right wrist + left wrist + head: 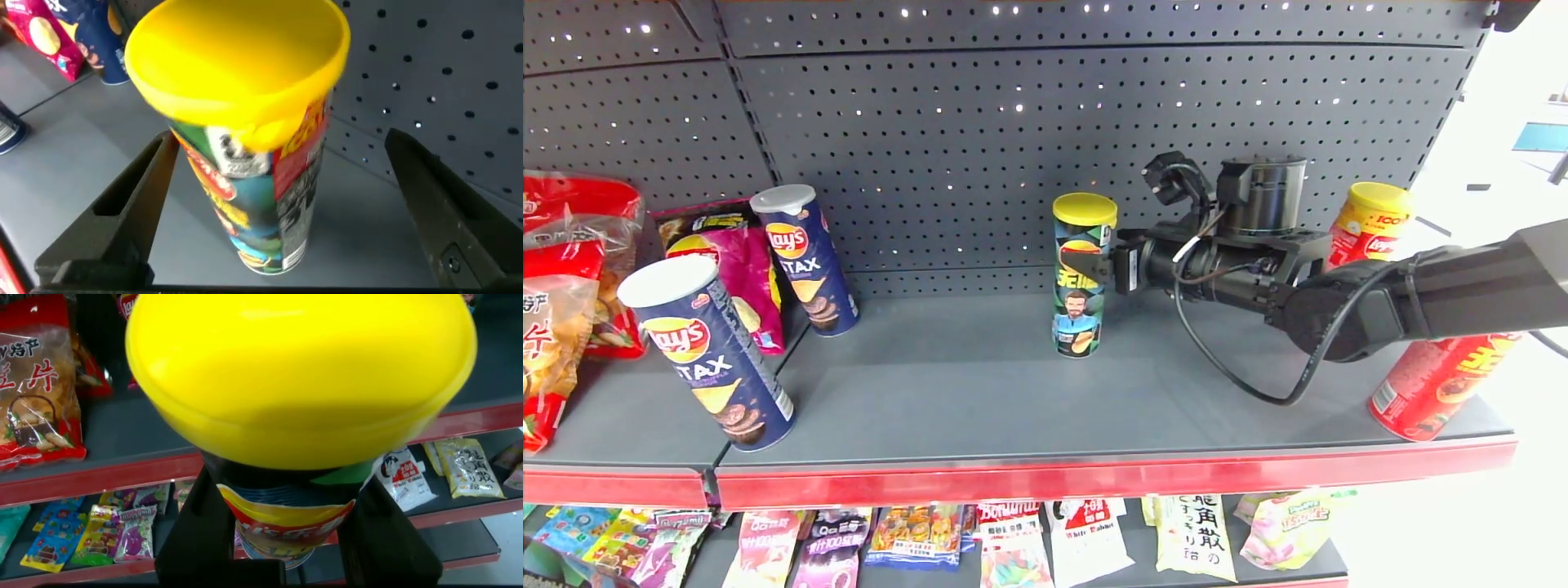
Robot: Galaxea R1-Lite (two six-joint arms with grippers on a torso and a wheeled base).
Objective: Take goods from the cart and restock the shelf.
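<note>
Bright, even light; blown-out glare head view rt side; fisheye bend at edges.

The left gripper clasps a yellow-lidded chip can between its black fingers, and behind it stand a red-edged shelf holding snack bags and colourful packets below.

Centre can is stood at mid shelf, straddled by right end effector. Tall cans are placed left, bags beyond; packets are laid below.
</note>
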